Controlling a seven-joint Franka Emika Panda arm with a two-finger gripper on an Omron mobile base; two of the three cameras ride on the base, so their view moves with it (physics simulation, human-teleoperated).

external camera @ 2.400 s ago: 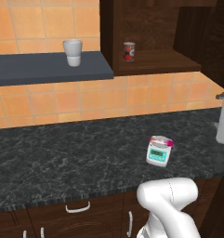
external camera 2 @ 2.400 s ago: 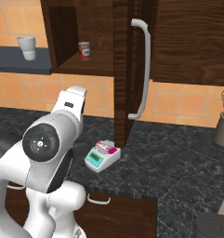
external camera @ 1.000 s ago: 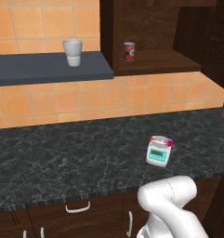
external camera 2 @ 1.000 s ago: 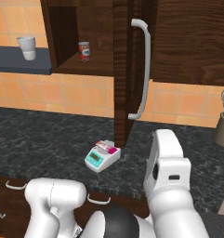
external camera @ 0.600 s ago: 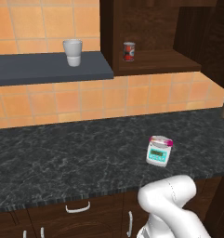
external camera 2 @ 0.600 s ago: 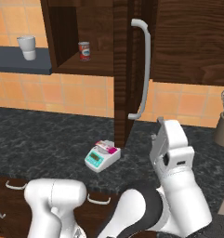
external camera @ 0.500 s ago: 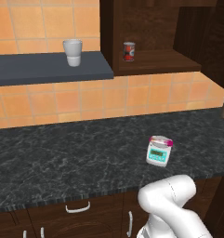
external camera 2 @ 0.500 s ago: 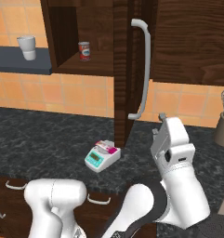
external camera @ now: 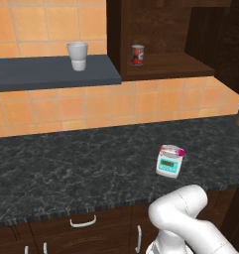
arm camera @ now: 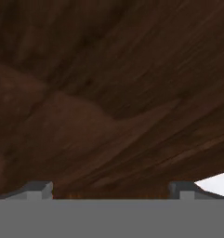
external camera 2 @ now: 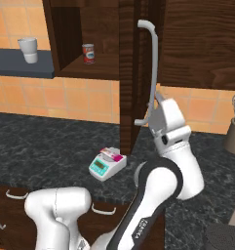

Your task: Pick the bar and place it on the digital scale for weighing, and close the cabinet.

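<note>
Against the open door of the cabinet (external camera 2: 138, 73) the gripper (arm camera: 111, 189) sits close, fingertips spread with nothing between them, beside the silver handle (external camera 2: 151, 73). On the counter (external camera: 66, 163) the digital scale (external camera: 169, 161) carries the bar (external camera: 172, 149).

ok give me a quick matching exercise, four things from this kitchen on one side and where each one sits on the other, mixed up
Things:
1. bar
2. red-labelled can
3. white cup
4. gripper

Places:
A. on the dark open shelf left of the cabinet
B. close against the brown wooden cabinet door
C. on top of the digital scale
D. inside the open cabinet, on its shelf

Pairs: 1-C, 2-D, 3-A, 4-B
</note>
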